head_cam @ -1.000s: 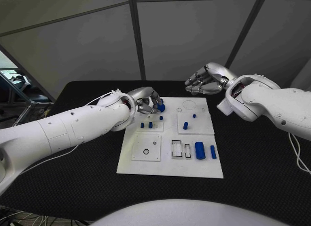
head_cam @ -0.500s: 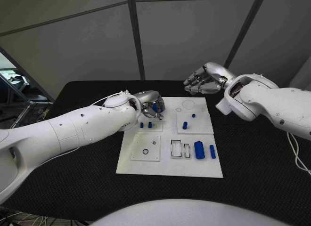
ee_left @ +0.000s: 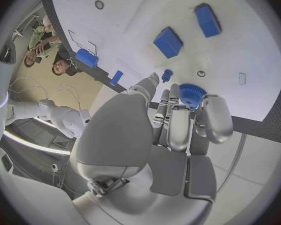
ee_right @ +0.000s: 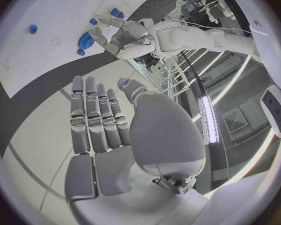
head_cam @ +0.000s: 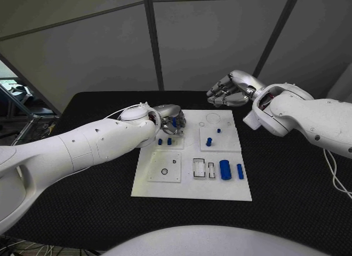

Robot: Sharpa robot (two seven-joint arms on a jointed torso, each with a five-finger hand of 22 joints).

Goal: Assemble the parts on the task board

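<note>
The white task board [head_cam: 190, 188] lies mid-table. My left hand [head_cam: 169, 119] hovers over its back left corner and reaches over a blue ridged round part [ee_left: 192, 94] on the board; the same part [ee_right: 85, 38] appears in the right wrist view. Two short blue pegs [head_cam: 165, 142] stand in the board just in front of this hand. One blue peg [head_cam: 209, 142] stands further right, with a smaller one [head_cam: 219, 130] behind it. A thick blue cylinder [head_cam: 225, 169] and a slim one [head_cam: 240, 171] lie at the front right. My right hand [head_cam: 233, 89] is raised behind the board, fingers extended, holding nothing.
The black table [head_cam: 291, 176] surrounds the board with free room on both sides and in front. A square white inset with a small hole [head_cam: 165, 168] sits at the board's front left. Two rectangular slots [head_cam: 205, 168] lie beside the thick cylinder.
My left arm has rolled and the hand has shifted slightly right and down. The right hand has barely moved.
</note>
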